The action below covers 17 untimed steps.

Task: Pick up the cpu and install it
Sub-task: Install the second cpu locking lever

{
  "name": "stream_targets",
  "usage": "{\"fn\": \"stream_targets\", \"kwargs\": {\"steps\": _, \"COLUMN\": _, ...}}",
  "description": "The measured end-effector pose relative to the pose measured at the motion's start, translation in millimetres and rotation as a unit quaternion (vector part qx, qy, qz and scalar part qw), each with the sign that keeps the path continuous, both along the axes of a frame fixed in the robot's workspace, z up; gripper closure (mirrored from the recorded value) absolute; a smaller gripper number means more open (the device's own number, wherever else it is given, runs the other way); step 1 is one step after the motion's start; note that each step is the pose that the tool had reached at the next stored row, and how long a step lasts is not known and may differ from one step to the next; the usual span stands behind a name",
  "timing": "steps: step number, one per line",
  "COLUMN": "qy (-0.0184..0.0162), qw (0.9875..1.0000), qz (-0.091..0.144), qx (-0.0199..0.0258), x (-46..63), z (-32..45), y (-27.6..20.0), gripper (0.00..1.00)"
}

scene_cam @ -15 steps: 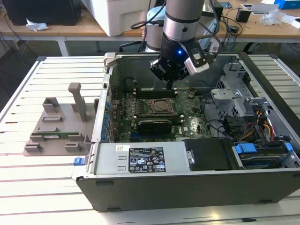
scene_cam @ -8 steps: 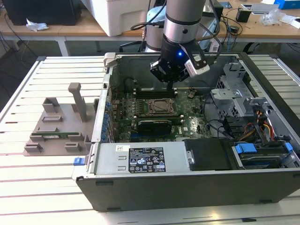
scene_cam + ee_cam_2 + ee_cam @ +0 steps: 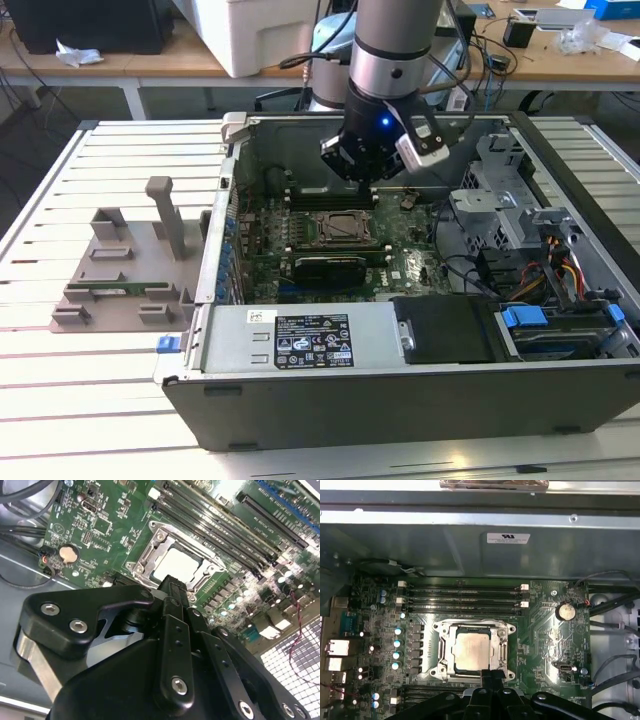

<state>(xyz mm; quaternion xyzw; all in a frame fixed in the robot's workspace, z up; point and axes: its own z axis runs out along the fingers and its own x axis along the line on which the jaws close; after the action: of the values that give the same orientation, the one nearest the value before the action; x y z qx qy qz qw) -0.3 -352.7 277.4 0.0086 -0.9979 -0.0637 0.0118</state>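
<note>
We see the cpu [image 3: 473, 651], a small flat square with a pale silvery top and thin dark rim, sitting in the metal-framed socket [image 3: 444, 652] at lower centre of the first wrist view. The gripper [image 3: 491, 676] hangs just above its edge, fingers together and holding nothing. A white label [image 3: 508, 538] on the case wall is too small to read.

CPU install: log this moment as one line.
cpu: seated in socket | end effector: above socket edge, holding nothing | motherboard: inside open case
</note>
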Motion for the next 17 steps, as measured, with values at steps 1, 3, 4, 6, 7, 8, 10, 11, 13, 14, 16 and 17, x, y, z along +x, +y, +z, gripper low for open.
{"fn": "stream_targets", "kwargs": {"steps": 1, "qy": 0.0000, "qw": 1.0000, "qz": 0.000, "qx": 0.0000, "x": 0.0, "z": -0.5, "y": -1.6, "gripper": 0.89}}
{"fn": "stream_targets", "kwargs": {"steps": 3, "qy": 0.0000, "qw": 1.0000, "qz": 0.000, "qx": 0.0000, "x": 0.0, "z": -1.2, "y": -3.6, "gripper": 0.89}}
{"fn": "stream_targets", "kwargs": {"steps": 4, "qy": 0.0000, "qw": 1.0000, "qz": 0.000, "qx": 0.0000, "x": 0.0, "z": -1.7, "y": -4.6, "gripper": 0.89}}
{"fn": "stream_targets", "kwargs": {"steps": 6, "qy": 0.0000, "qw": 1.0000, "qz": 0.000, "qx": 0.0000, "x": -0.3, "z": -2.9, "y": -6.9, "gripper": 0.89}}
{"fn": "stream_targets", "kwargs": {"steps": 7, "qy": 0.0000, "qw": 1.0000, "qz": 0.000, "qx": 0.0000, "x": -0.7, "z": -3.9, "y": -7.9, "gripper": 0.89}}
{"fn": "stream_targets", "kwargs": {"steps": 8, "qy": 0.0000, "qw": 1.0000, "qz": 0.000, "qx": 0.0000, "x": -1.2, "z": -4.7, "y": -8.7, "gripper": 0.89}}
{"fn": "stream_targets", "kwargs": {"steps": 10, "qy": 0.0000, "qw": 1.0000, "qz": 0.000, "qx": -0.0002, "x": -3.1, "z": -6.8, "y": -10.3, "gripper": 0.89}}
{"fn": "stream_targets", "kwargs": {"steps": 11, "qy": 0.0000, "qw": 1.0000, "qz": 0.000, "qx": -0.0003, "x": -4.1, "z": -7.7, "y": -11.1, "gripper": 0.89}}
{"fn": "stream_targets", "kwargs": {"steps": 13, "qy": 0.0000, "qw": 1.0000, "qz": 0.000, "qx": -0.0011, "x": -10.2, "z": -12.3, "y": -15.8, "gripper": 0.89}}
{"fn": "stream_targets", "kwargs": {"steps": 14, "qy": 0.0000, "qw": 1.0000, "qz": 0.000, "qx": -0.0013, "x": -12.9, "z": -14.1, "y": -18.0, "gripper": 0.89}}
{"fn": "stream_targets", "kwargs": {"steps": 16, "qy": 0.0000, "qw": 1.0000, "qz": 0.000, "qx": -0.0023, "x": -18.0, "z": -18.0, "y": -21.3, "gripper": 0.89}}
{"fn": "stream_targets", "kwargs": {"steps": 17, "qy": 0.0000, "qw": 1.0000, "qz": 0.000, "qx": -0.0029, "x": -20.9, "z": -20.0, "y": -22.9, "gripper": 0.89}}
